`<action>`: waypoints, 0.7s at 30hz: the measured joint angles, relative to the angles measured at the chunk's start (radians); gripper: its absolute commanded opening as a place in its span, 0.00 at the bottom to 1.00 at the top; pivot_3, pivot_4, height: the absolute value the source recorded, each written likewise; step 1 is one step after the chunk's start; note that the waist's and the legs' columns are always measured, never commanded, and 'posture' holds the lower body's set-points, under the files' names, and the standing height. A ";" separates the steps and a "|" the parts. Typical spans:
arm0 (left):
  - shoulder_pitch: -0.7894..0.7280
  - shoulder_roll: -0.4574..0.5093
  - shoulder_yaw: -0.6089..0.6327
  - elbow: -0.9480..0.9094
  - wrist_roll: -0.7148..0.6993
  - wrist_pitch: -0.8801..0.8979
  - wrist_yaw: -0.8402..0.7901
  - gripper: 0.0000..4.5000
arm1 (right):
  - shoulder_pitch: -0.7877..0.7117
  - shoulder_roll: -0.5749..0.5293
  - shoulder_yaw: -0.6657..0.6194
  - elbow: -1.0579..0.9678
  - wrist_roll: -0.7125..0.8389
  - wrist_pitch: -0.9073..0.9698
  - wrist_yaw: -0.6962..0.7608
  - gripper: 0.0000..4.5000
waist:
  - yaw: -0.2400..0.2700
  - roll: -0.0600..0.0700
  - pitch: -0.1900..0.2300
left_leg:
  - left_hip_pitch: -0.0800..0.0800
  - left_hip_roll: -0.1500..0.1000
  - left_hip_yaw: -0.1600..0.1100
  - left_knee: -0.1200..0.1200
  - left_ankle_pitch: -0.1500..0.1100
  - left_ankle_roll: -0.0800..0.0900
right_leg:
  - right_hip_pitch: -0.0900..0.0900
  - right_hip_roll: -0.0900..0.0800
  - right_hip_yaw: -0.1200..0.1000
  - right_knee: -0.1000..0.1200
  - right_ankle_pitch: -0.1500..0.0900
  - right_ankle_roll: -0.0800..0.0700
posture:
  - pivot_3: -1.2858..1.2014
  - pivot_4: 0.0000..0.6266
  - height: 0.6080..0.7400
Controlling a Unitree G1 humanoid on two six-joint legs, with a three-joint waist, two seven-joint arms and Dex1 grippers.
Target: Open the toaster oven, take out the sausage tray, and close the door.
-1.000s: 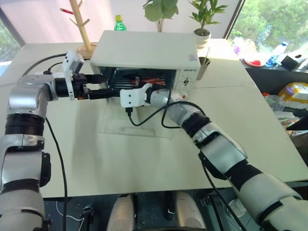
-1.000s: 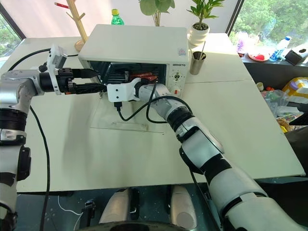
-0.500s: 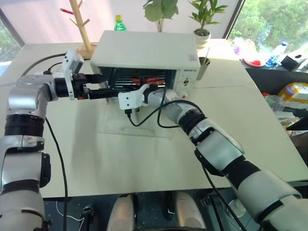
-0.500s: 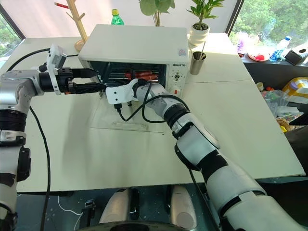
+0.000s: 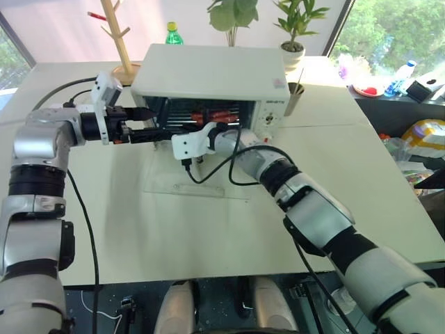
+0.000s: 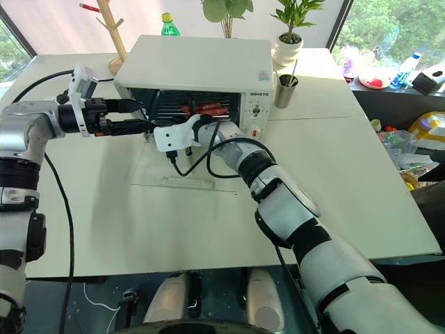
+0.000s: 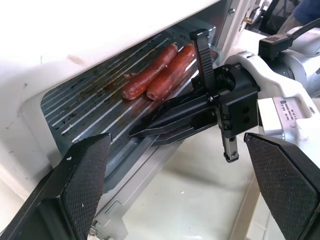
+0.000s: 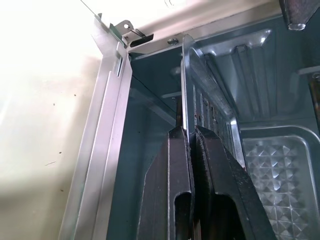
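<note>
Reaching into the open toaster oven (image 5: pixel 212 73), the right gripper (image 7: pixel 145 132) is seen with its fingers pinched together on the front rim of the sausage tray (image 7: pixel 107 112), which is seated inside the cavity with red sausages (image 7: pixel 160 72) on its rack. The door (image 5: pixel 198 186) is laid flat on the table (image 5: pixel 361 181). The left gripper (image 5: pixel 149 124) is held spread wide and empty just beside the oven's left front corner.
</note>
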 measured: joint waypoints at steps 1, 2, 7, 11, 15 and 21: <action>-0.004 -0.004 0.000 0.007 0.001 -0.004 -0.004 1.00 | 0.021 -0.011 -0.003 -0.042 0.002 0.011 0.015 0.01 | 0.002 0.000 0.000 | 0.000 0.000 0.000 0.000 0.000 0.000 | 0.000 0.000 0.000 0.000 0.000 0.000 | 0.52 0.24 0.82; -0.007 -0.007 -0.001 0.014 0.002 -0.011 -0.008 1.00 | 0.041 -0.020 -0.007 -0.081 0.004 0.020 0.029 0.01 | 0.003 0.000 0.000 | 0.000 0.000 0.000 0.000 0.000 0.000 | 0.000 0.000 0.000 0.000 0.000 0.000 | 0.52 0.24 0.82; -0.036 -0.023 -0.009 0.066 0.018 -0.036 -0.034 1.00 | 0.175 -0.066 -0.023 -0.340 0.019 0.104 0.118 0.01 | 0.009 -0.001 0.000 | 0.000 -0.002 -0.001 0.000 0.000 0.000 | 0.001 -0.002 0.000 0.000 0.000 0.000 | 0.52 0.24 0.82; -0.060 -0.034 -0.017 0.108 0.031 -0.062 -0.052 1.00 | 0.268 -0.095 -0.029 -0.520 0.027 0.163 0.173 0.01 | 0.014 -0.001 -0.001 | 0.000 -0.003 -0.002 0.001 0.000 0.000 | 0.002 -0.002 0.000 0.000 0.000 0.000 | 0.52 0.24 0.82; -0.090 -0.050 -0.023 0.157 0.050 -0.081 -0.073 1.00 | 0.360 -0.135 -0.036 -0.692 0.037 0.211 0.232 0.01 | 0.027 -0.001 -0.001 | 0.000 -0.004 -0.002 0.001 0.000 0.000 | 0.002 -0.002 0.000 0.000 0.000 0.001 | 0.52 0.24 0.82; -0.119 -0.064 -0.022 0.215 0.080 -0.110 -0.078 1.00 | 0.451 -0.184 -0.036 -0.848 0.045 0.223 0.292 0.01 | 0.030 -0.002 0.000 | -0.001 -0.005 -0.004 0.001 0.000 0.000 | 0.002 -0.002 0.000 0.000 0.000 0.001 | 0.52 0.24 0.82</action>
